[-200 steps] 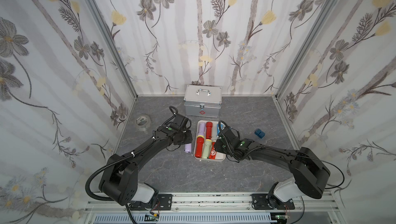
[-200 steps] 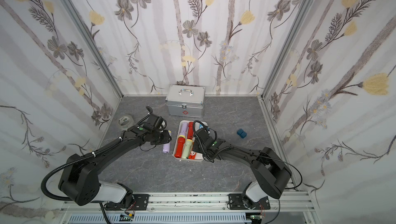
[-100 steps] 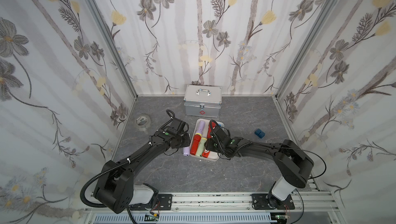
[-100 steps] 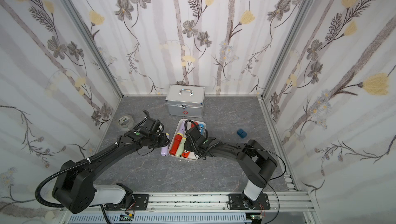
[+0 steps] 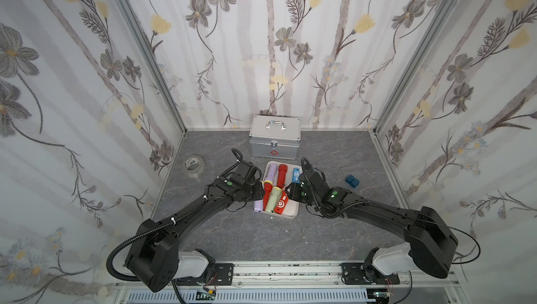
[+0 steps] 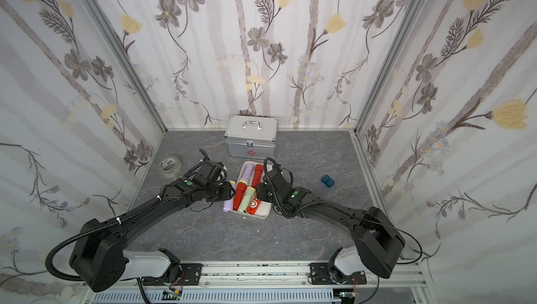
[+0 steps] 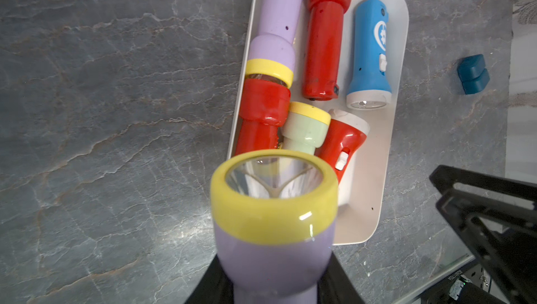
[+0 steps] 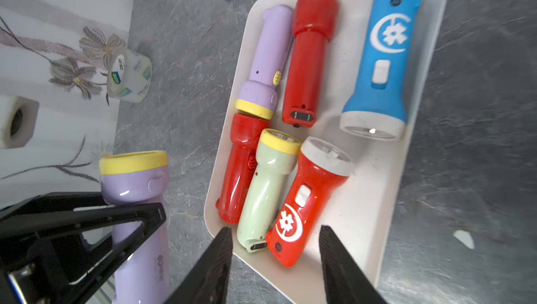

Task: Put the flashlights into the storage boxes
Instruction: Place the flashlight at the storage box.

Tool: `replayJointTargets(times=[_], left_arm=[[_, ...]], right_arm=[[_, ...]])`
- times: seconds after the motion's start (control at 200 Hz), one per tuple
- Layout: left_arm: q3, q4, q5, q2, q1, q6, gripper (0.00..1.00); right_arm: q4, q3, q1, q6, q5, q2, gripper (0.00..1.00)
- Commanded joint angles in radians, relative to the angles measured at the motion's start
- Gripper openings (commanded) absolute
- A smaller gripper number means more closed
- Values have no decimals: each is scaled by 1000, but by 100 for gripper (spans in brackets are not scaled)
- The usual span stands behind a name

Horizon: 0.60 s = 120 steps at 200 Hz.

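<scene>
Left gripper [image 5: 255, 194] clamps the last lilac flashlight [image 7: 273, 229] just left of the white tray [image 5: 293, 215], right gripper [image 8: 276, 235] hangs open, empty, over its near end — best lift over the low rim, lay it in the bare right strip — not atop the six stored flashlights [image 8: 305, 55].

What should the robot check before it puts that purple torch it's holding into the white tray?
1. Left fingers gripping the lilac flashlight: ok.
2. Lilac flashlight above the tray: not ok, it hangs beside the tray, over the table.
3. Room in the tray: probably ok, bare strip beside the red-and-white flashlight.
4. Right fingers open and empty: ok.
5. Right fingers out of the way: not ok, they hover over the tray.
</scene>
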<state>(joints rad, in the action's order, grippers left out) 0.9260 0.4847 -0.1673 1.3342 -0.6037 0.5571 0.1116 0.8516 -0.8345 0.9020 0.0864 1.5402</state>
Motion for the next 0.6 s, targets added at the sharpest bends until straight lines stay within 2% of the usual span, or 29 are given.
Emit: replayJointTargets(times=[0.0, 0.19, 0.335, 0.44, 0.595], left_arm=[[36, -14, 15, 26, -53, 22, 21], [162, 11, 42, 183, -187, 9, 21], [241, 29, 58, 278, -197, 3, 21], [294, 57, 56, 307, -185, 4, 21], [306, 77, 61, 296, -149, 16, 21]], right_arm=[[6, -66, 52, -14, 33, -72, 50], [6, -215, 188, -19, 20, -208, 50], [-5, -252, 212, -28, 16, -265, 50], [-28, -222, 211, -38, -30, -225, 48], [-33, -79, 203, -53, -42, -47, 48]])
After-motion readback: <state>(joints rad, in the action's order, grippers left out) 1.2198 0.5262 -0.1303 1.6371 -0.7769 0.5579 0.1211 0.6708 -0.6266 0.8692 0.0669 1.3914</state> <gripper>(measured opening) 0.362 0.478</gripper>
